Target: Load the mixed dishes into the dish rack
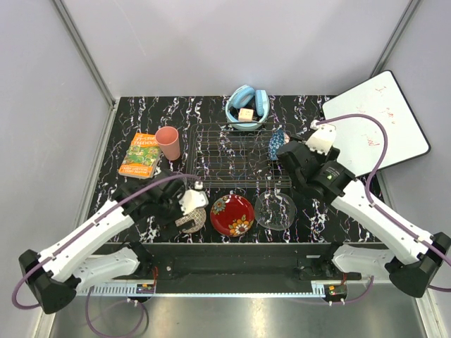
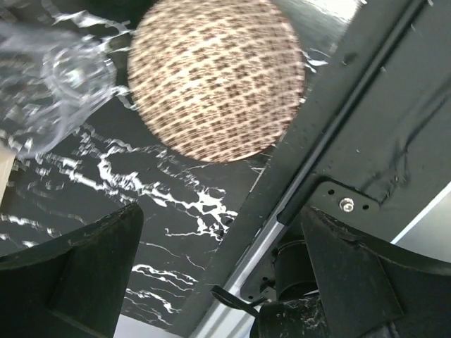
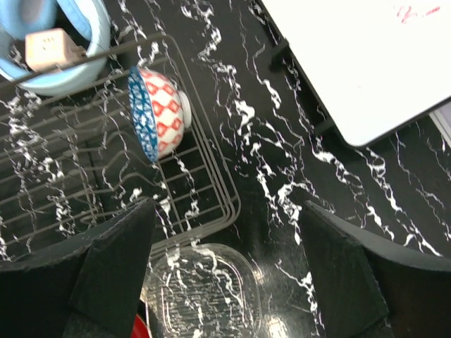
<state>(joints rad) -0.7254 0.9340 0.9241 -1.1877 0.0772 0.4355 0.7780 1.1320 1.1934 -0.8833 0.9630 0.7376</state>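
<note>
Left arm's reaching in low from the near left, hand spread wide with nothing in it, hovering over the cream speckled bowl that sits right by the tabletop's near edge, clear glass tumbler just beside it. Right arm's angled out to the right end of the dish rack, hand wide too and gripping nothing, with the blue patterned bowl standing on edge inside that end. Bare tabletop runs between the rack and the white board.
</note>
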